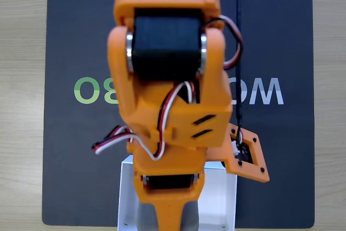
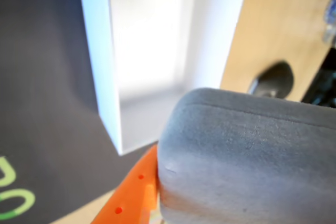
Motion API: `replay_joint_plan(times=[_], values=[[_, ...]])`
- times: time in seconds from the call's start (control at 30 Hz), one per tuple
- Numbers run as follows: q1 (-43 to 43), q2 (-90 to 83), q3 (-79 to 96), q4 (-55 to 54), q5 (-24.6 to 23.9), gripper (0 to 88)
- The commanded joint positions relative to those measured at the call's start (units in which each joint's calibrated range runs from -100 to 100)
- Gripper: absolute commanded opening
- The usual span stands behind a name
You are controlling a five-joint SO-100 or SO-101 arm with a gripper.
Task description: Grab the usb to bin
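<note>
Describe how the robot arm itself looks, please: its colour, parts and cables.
The arm is orange printed plastic with a grid of round holes on top. A black servo block sits in its joint. Thin red, white and black wires loop outside. The orange gripper tapers to a point.

Orange arm (image 1: pixel 167 79) spread across the fixed view, masking most of the white bin (image 1: pixel 126 187) and the middle letters of the print on the dark mat (image 1: pixel 75 36). Bin cropped by the bottom edge. Gripper tips lost below the frame, their state impossible to judge. In the wrist view, grey usb (image 2: pixel 241 161) cut by the right and bottom edges, hiding the bin's near corner; bin interior (image 2: pixel 147 51) washed out and soft.
</note>
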Motion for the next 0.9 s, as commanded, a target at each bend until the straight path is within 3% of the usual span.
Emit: replay_joint_plan(times=[0.0,0.17,0.47,0.63,0.87], values=[[1.5,5.4,-10.3,-4.6,-0.1,19.9],[2.9,10.6,-11.2,-11.4,0.3,19.9],[2.1,11.0,-7.6,-11.6,4.3,21.4],[0.7,5.5,2.4,-11.0,4.7,43.3],[-0.4,-0.1,10.9,-11.6,4.5,54.4]])
